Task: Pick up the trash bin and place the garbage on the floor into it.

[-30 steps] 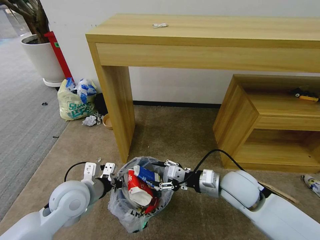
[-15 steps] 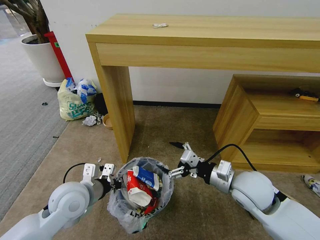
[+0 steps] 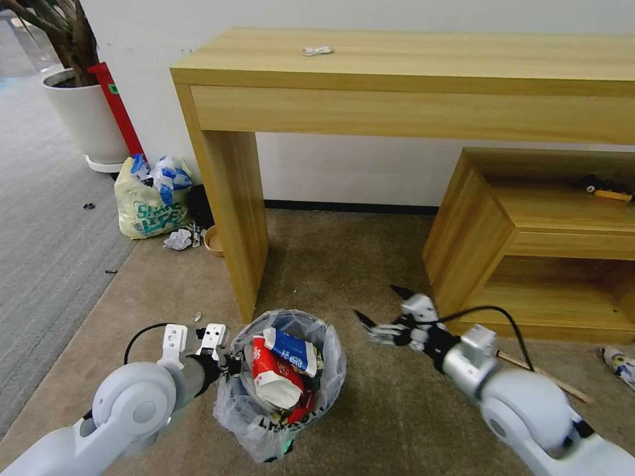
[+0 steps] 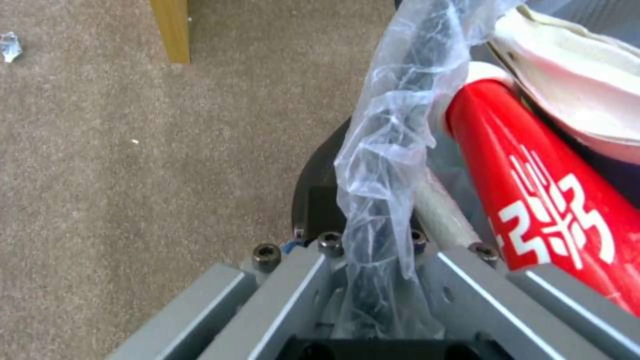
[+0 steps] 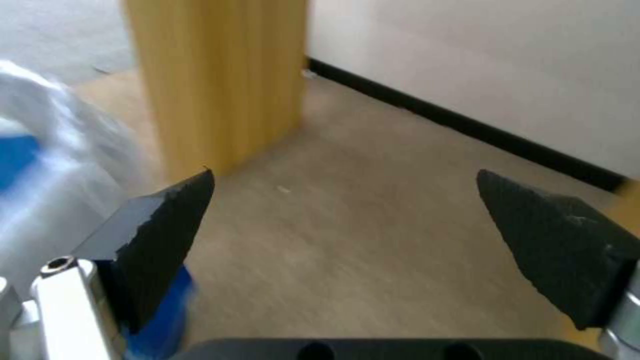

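Note:
The trash bin (image 3: 281,396), black with a crinkly clear liner, stands on the beige floor (image 3: 357,264) in front of me. My left gripper (image 3: 231,363) is shut on its near-left rim; in the left wrist view the left gripper (image 4: 370,250) pinches rim and liner (image 4: 387,150). Garbage fills the bin: a red wrapper (image 3: 268,377), a blue-white carton (image 3: 291,350), a white slipper (image 4: 573,100). My right gripper (image 3: 380,304) hovers open and empty right of the bin, its black fingertips (image 5: 167,220) wide apart. A wooden stick (image 3: 549,380) and a plastic bottle (image 3: 618,363) lie on the floor at right.
A wooden desk (image 3: 397,73) stands behind the bin, its leg (image 3: 231,218) close by. A low wooden shelf unit (image 3: 529,244) is at right. A yellowish tied bag (image 3: 145,205), a white plant pot (image 3: 83,112) and grey ribbed carpet (image 3: 40,231) are at left.
My right gripper has drawn back from over the bin, to the right, leaving the blue-white carton in the bin. The left gripper has kept its hold on the rim.

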Robot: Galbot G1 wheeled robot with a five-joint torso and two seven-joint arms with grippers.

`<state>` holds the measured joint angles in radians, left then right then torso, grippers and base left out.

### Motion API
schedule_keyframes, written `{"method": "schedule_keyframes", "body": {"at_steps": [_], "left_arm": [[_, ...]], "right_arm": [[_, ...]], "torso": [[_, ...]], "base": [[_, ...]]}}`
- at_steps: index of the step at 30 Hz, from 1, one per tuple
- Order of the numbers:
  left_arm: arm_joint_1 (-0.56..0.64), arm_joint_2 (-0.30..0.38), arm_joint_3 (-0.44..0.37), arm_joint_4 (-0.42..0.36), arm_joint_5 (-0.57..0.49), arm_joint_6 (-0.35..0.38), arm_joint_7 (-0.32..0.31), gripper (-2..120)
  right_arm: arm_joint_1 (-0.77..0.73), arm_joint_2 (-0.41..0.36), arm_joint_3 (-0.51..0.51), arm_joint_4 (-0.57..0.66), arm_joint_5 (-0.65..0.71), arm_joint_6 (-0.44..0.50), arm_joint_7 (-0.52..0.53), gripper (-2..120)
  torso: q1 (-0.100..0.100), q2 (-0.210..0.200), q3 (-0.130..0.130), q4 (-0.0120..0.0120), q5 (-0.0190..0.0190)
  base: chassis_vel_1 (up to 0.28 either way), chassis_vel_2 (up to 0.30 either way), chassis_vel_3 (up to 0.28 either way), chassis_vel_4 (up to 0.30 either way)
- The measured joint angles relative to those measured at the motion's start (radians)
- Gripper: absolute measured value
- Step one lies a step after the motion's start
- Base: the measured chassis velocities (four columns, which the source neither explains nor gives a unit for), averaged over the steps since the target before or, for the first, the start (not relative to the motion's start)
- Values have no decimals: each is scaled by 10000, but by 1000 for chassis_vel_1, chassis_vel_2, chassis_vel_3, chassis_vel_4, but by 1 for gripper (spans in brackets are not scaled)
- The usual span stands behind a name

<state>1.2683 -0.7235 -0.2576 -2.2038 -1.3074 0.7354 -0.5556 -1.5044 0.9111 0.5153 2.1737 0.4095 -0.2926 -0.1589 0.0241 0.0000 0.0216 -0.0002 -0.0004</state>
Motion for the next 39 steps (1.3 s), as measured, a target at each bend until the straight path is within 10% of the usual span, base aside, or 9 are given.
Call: {"method": "schedule_keyframes", "body": {"at_steps": [15,39], "left_arm": [[76,-401,69,263,395,0,316,0],[149,-450,41,285,454,0,360,0]], "right_arm": [[-1613,652,1884,-1003,-616,803,-348,100],[-315,401,756,-5499,-675,412,-953,100]], "torso": [[0,-1,1,1,1],[1,0,1,2,2]], "base": [[-43,-48,48,50],[-87,-87,87,86]]}}
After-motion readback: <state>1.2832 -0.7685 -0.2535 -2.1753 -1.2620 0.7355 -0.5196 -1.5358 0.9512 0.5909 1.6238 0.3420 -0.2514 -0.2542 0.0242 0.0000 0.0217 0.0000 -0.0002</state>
